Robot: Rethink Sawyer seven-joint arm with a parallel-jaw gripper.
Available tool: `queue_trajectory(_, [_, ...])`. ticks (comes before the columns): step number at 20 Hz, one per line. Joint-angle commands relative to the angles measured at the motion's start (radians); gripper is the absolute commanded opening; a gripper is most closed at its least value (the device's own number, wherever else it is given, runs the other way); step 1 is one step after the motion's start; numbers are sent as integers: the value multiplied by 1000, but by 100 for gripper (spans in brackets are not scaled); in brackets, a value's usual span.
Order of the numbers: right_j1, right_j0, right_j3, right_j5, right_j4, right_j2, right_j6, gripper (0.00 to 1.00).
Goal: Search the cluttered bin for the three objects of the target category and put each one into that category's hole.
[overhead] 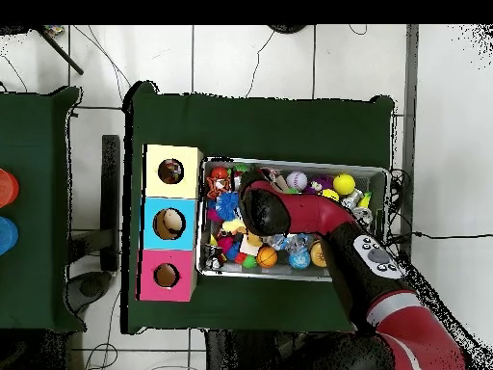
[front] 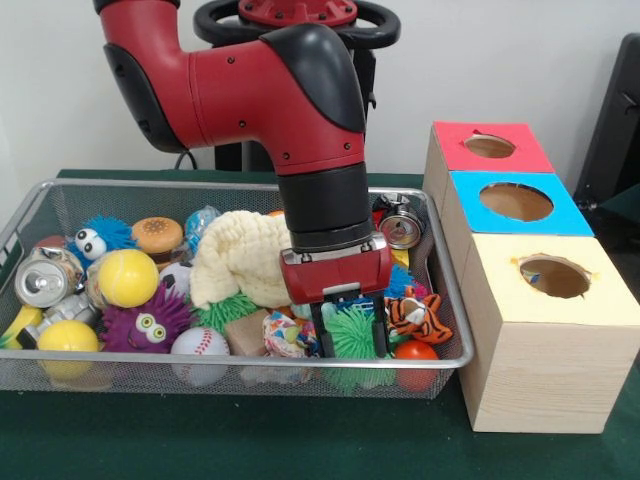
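A wire bin [front: 440,290] holds a heap of toys. My gripper [front: 351,335] reaches down into its front right part. Its black fingers [front: 322,338] stand wide apart on either side of a green spiky ball [front: 352,338], so it is open. A tiger toy [front: 415,315] and an orange ball [front: 415,352] lie just right of it, and a cream knitted cloth [front: 240,258] lies behind it to the left. Three boxes with holes stand right of the bin: red [front: 490,147], blue [front: 515,202] and yellow [front: 555,275]. In the overhead view the arm [overhead: 289,210] hides the gripper.
Also in the bin are two yellow balls [front: 127,277], a baseball [front: 200,342], a purple fuzzy monster [front: 150,320], a blue fuzzy one [front: 100,237], a burger toy [front: 158,235] and a crushed can [front: 45,277]. Overhead, the hole boxes [overhead: 168,224] stand left of the bin [overhead: 380,173].
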Motion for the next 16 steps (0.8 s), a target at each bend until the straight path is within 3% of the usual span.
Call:
queue_trajectory(1, [-15,8,-73,-76,-1,-55,143,100])
queue_trajectory(5, [-45,36,-59,-77,25,-110,180,100])
queue_trajectory(16, [-52,37,-45,-69,40,-116,175,100])
